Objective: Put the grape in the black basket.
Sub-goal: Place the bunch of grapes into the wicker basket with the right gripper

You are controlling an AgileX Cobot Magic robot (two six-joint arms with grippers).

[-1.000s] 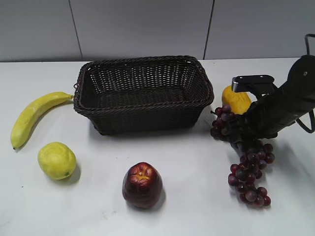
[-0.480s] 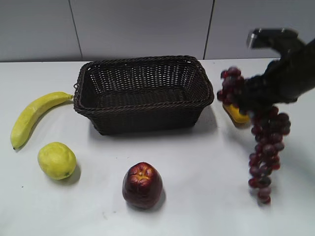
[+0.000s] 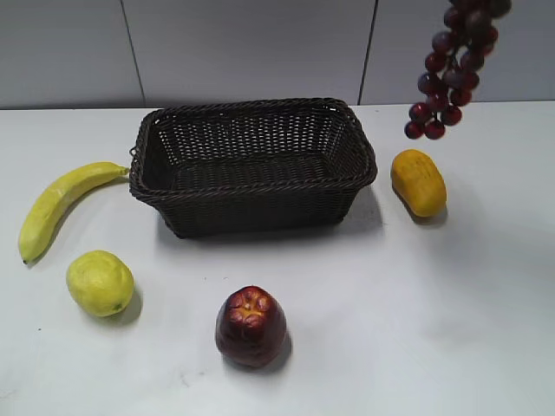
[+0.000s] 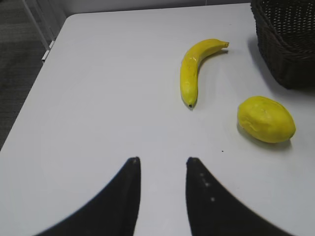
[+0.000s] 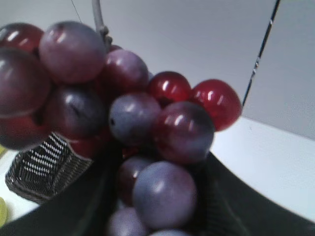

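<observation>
Dark red-purple grape (image 5: 133,132) hangs lengthwise between my right fingers (image 5: 226,201), which pinch its upper end; my left gripper (image 4: 161,169), narrowly parted and empty, idles far off. A second ago the bunch lay on the table; now it dangles high, the black basket (image 3: 251,160) below-left.

The grape (image 3: 455,65), a long bunch of dark red-purple berries, hung in the air, up and right of the black basket (image 3: 253,165), which sat upright, empty, on the white desk (image 3: 390,303).
</observation>
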